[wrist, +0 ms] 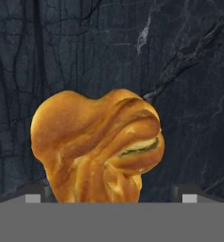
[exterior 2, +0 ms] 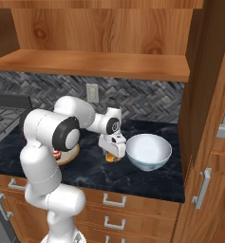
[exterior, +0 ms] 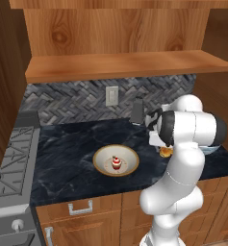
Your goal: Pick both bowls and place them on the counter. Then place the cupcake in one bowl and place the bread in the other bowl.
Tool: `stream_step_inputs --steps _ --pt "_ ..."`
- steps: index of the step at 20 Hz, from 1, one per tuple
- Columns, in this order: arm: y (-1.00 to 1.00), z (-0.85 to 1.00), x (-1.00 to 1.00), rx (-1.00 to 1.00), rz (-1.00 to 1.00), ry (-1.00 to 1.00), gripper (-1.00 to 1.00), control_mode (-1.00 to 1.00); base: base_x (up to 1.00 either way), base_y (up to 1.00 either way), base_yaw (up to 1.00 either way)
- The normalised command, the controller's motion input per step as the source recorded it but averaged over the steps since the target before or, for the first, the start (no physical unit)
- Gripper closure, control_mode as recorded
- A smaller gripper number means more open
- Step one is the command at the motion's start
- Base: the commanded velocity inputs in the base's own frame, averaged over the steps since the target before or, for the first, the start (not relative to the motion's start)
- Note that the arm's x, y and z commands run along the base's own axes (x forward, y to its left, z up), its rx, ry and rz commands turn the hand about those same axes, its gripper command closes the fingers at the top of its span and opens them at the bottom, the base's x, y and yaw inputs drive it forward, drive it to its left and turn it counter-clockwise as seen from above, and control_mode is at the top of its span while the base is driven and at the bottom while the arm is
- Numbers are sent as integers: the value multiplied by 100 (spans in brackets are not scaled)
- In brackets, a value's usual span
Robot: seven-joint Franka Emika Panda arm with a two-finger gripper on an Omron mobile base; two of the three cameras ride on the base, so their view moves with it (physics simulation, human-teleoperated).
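Both bowls sit on the black marble desk [exterior: 67, 144]. Left base view: the shallow cream bowl [exterior: 115, 160] with the tan rim lies mid-desk, the cupcake [exterior: 116, 163] upright inside it at its centre; the arm's elbow blocks most of what lies to the right, leaving just a sliver of the bread [exterior: 166, 152] and a bit of the deeper bowl's rim past the elbow. Right base view: the deeper white bowl [exterior 2: 148, 151] stands in plain sight at the right end of the desk, nothing visible inside it, while the cream bowl is mostly hidden behind the arm, a strip of it and a speck of cupcake red showing. Here the hand [exterior 2: 113, 153] points down over the bread [exterior 2: 112, 157], which lies on the desk just beside the deeper bowl's left rim, apart from it. Hand view: the bread [wrist: 97, 146], lumpy and golden-orange, rests on the marble between the two finger tips [wrist: 33, 198], which stand wide apart at the bottom corners, the left tip close beside the bread. Hand fully spread, gripping nothing.
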Motion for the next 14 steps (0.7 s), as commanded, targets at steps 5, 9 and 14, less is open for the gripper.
stream_step_inputs --steps 5,9,14 --pt "0 -8 9 0 0 -9 -100 -100 0 0 0" --pt "0 -16 5 0 1 -12 -100 -100 0 0 0" --pt "0 -17 0 0 2 -9 -100 -100 0 0 0"
